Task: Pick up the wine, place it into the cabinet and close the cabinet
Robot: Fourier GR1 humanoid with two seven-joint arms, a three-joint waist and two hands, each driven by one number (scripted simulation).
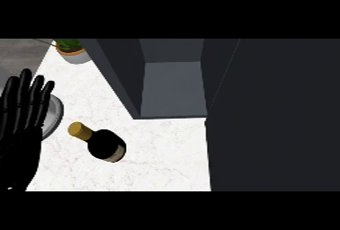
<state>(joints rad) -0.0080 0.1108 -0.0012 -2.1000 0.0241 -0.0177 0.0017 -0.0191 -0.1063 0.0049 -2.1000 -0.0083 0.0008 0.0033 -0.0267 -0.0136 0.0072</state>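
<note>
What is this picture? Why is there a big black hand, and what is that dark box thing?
You are looking down through a robot's eyes, from its head, at a kitchen counter. The black hand at the left edge is the robot's own left hand, open with fingers up, just resting and holding nothing. Its right hand does not show. On the white counter stands a wine bottle with a gold top. Behind it is a dark cabinet with its door swung open. A round plate peeks out beside the hand, and a small potted plant sits in the far corner.
</note>
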